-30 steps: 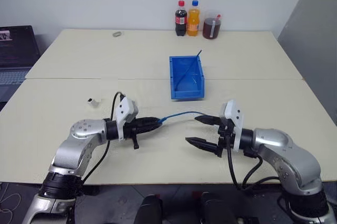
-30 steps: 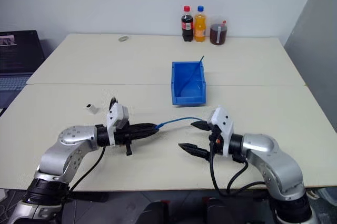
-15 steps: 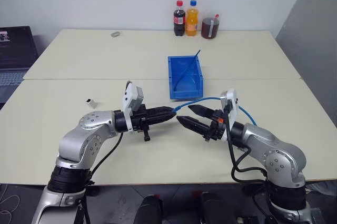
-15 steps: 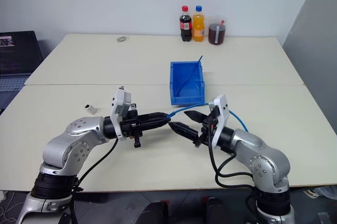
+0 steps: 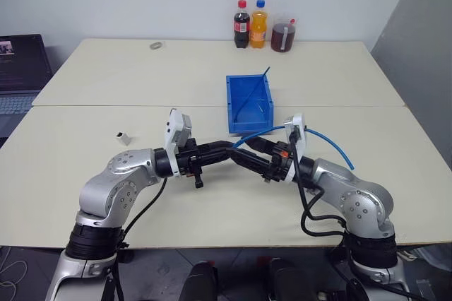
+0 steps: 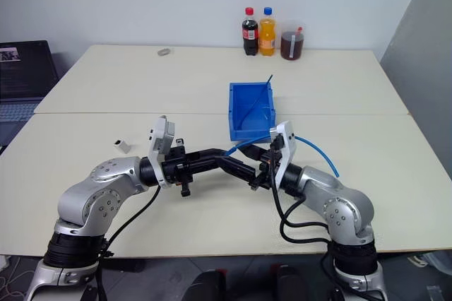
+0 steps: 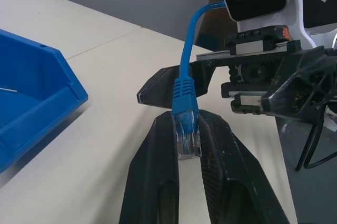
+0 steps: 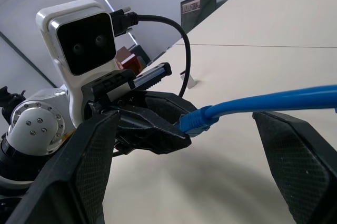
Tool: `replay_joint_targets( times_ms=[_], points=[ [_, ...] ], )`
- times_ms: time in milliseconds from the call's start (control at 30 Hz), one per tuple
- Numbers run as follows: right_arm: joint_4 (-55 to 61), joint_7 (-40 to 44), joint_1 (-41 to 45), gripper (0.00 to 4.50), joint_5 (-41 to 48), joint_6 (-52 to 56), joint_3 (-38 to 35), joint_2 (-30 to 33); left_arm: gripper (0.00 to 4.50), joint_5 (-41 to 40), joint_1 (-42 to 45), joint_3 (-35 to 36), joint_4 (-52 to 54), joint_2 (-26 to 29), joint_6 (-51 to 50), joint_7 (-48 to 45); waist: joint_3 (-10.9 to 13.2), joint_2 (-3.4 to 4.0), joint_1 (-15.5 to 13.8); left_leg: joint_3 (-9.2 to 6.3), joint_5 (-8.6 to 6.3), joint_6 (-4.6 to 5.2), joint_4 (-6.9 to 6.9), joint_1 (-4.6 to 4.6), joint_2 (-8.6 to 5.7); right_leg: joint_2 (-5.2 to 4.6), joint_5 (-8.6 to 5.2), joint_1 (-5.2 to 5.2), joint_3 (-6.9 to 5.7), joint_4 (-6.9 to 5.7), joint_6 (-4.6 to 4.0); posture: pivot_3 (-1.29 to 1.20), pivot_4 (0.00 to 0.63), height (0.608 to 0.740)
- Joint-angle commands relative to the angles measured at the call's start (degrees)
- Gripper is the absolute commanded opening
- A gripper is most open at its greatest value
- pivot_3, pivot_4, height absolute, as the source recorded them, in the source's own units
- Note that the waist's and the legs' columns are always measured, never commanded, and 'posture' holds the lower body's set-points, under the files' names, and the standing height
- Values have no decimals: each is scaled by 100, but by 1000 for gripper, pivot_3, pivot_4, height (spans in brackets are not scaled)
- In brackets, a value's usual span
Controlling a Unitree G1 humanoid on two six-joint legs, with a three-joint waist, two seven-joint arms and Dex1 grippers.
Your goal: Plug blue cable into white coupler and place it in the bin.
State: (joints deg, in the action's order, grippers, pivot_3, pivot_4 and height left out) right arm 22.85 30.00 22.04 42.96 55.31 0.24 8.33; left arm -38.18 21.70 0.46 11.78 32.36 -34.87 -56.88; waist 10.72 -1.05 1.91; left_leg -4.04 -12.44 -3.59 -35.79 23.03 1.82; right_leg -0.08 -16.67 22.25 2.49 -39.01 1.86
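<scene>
Your left claw [image 7: 188, 129] is pinching the thin light-blue cable's [image 5: 321, 136] clear plug, and your right claw [image 8: 181, 145] sits spread wide around that cable, right beside it.

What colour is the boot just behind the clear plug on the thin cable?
Blue, like the thin flexible cable itself; the left wrist view shows it best.

Left end effector [image 5: 227, 150] clamped, right end effector [image 5: 253, 155] (apparently) spread

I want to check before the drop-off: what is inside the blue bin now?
Inside the bin lies one thin dark-blue strand, leaning from the floor up over the far rim. The floor just behind the near wall is hidden.
</scene>
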Motion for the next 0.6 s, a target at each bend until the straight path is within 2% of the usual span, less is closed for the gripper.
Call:
replay_joint_targets(
  times_ms=[33,133,433,567,600],
  points=[
    [85,89,145,3914,208,-149,26,-18,261,-105,55,128,255,44,9,7,0,0,0,0,0,0,0,0,0,0,0,0,0,0,0,0,150,740],
    [88,107,154,3303,317,-129,28,-8,261,-88,33,113,266,49,23,-2,0,0,1,0,0,0,0,0,0,0,0,0,0,0,0,0,150,740],
    [97,130,165,979,630,-19,-8,18,261,-37,-35,80,279,91,49,-55,0,1,0,0,0,0,0,0,0,0,0,0,0,1,0,0,150,740],
    [94,152,162,165,767,67,-7,41,260,-15,-33,83,254,92,64,-77,0,1,1,0,0,0,1,0,0,0,-1,1,0,1,0,0,150,740],
    [95,171,160,142,819,105,0,57,260,-3,-29,84,236,91,77,-87,0,1,0,0,0,0,1,0,0,0,0,1,0,1,0,0,150,740]
  ],
)
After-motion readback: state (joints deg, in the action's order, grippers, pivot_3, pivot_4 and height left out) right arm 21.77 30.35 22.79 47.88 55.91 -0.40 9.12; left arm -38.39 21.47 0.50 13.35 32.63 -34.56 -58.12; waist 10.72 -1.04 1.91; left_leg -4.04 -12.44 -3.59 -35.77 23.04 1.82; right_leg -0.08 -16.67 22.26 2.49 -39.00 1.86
